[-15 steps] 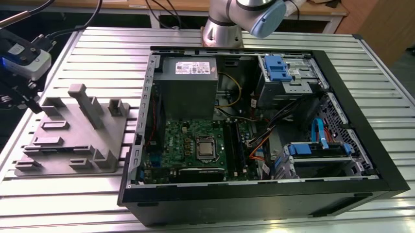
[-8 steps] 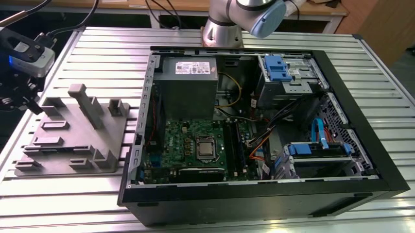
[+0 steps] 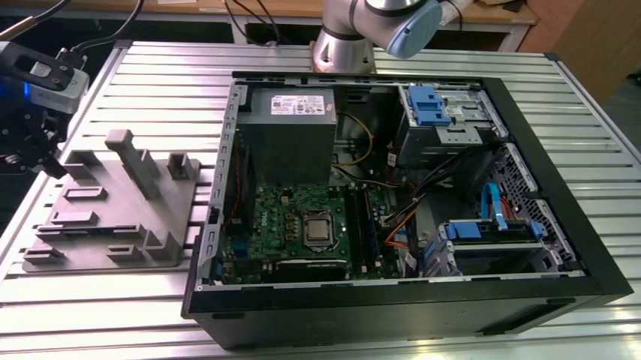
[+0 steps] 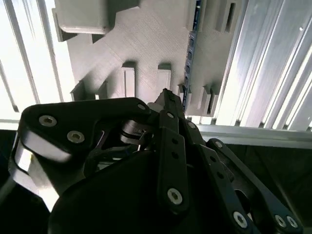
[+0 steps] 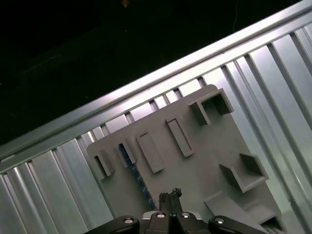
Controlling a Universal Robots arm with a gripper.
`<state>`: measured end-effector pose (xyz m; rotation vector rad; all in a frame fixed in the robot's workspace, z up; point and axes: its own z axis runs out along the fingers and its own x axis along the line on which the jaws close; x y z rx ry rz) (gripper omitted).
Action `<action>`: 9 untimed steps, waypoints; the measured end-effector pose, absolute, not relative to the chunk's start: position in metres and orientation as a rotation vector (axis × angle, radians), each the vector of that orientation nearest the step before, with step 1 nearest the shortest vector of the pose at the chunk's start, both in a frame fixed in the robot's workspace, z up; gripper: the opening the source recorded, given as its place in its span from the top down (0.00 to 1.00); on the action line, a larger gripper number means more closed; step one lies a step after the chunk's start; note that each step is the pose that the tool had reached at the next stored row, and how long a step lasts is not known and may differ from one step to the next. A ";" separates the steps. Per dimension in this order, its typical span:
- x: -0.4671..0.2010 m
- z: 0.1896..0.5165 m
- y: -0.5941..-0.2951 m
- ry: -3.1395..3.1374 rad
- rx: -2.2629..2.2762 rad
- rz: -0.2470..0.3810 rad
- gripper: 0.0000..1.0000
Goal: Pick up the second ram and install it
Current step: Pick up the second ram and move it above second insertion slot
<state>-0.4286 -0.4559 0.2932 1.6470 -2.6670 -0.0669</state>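
Exterior view: a slatted metal desk (image 3: 100,300) carries an open black computer case (image 3: 401,315) lying on its side, with the green motherboard (image 3: 290,217) showing inside. A grey moulded fixture (image 3: 110,217) with raised blocks and slots lies on the desk just beside the case, toward the exterior view's left.
Arm: its silver base (image 3: 346,37) stands on the desk behind the case.
Second ram: the second ram (image 5: 136,175) stands on its long edge in a narrow slot of the grey fixture. It reads as a thin dark strip with blue glints in both wrist views (image 4: 191,48).
Claw: in the first wrist view the claw (image 5: 170,195) hangs above the fixture, its tip near one end of the second ram but not touching it.
Claw state: the fingertips look drawn together with nothing held between them.
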 end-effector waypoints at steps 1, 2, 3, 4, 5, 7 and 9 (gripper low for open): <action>-0.429 0.293 -0.456 -2.652 1.670 -0.066 0.90; -0.429 0.292 -0.456 -2.635 1.696 -0.066 0.90; -0.429 0.292 -0.456 -2.619 1.720 -0.066 0.90; -0.429 0.292 -0.456 -2.603 1.743 -0.065 0.90; -0.429 0.291 -0.456 -2.587 1.765 -0.065 0.90; -0.429 0.291 -0.456 -2.554 1.811 -0.064 0.90; -0.429 0.290 -0.456 -2.521 1.856 -0.063 0.90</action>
